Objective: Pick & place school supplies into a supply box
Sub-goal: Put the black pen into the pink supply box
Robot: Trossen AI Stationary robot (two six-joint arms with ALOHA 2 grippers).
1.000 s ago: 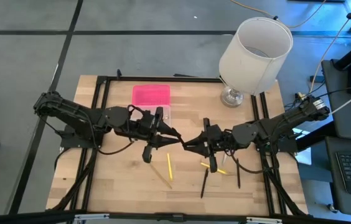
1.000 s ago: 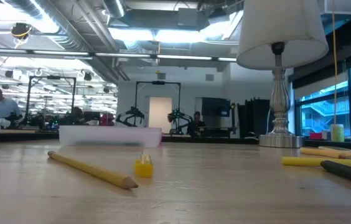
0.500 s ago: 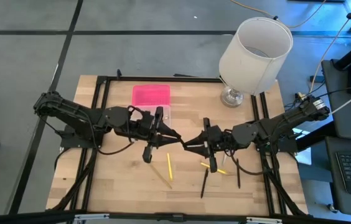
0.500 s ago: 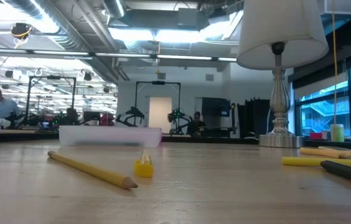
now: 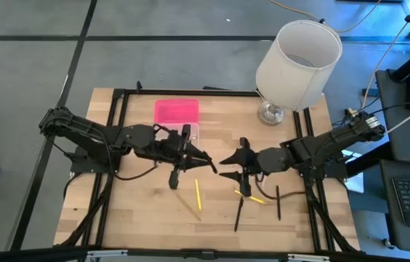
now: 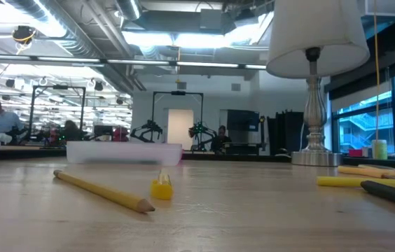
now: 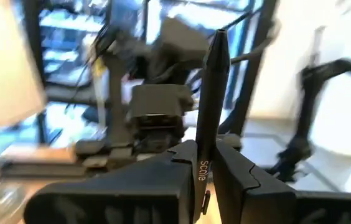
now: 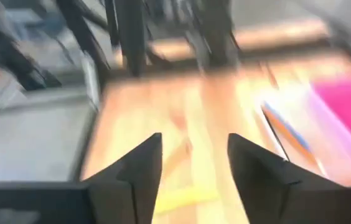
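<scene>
My left gripper [image 5: 199,158] hovers over the table's middle, shut on a black pen [image 7: 210,93] that sticks out toward the right arm. My right gripper [image 5: 225,167] faces it a short way to the right, open and empty [image 8: 194,165]. The supply box lies behind them, its pink lid [image 5: 177,110] folded back and its clear base [image 5: 193,133] flat on the table; the low view shows the box [image 6: 124,152] far off. A yellow pencil [image 5: 197,194], a wood pencil [image 5: 188,207], two black pens [image 5: 239,213] [image 5: 278,202] and a yellow marker [image 5: 254,196] lie flat on the wood. My left gripper pinches the black pen's barrel [image 7: 201,167] between its two fingers. The fingers come roughly level from the table's left. The pen runs on past the fingertips toward the right arm, its free tip [image 7: 219,34] in the air. It is lifted clear of the table.
A white lamp [image 5: 297,62] stands at the far right corner. In the low view a yellow pencil [image 6: 103,191], a small yellow piece [image 6: 161,187], a yellow marker [image 6: 344,181] and a black pen [image 6: 393,192] lie near the front. Black frame rails border the table [image 5: 118,218].
The right gripper, which met the left one at the pen, has opened, let go of it and sunk a little, still near the table's middle. The pen stays in the left gripper, which has kept still.
</scene>
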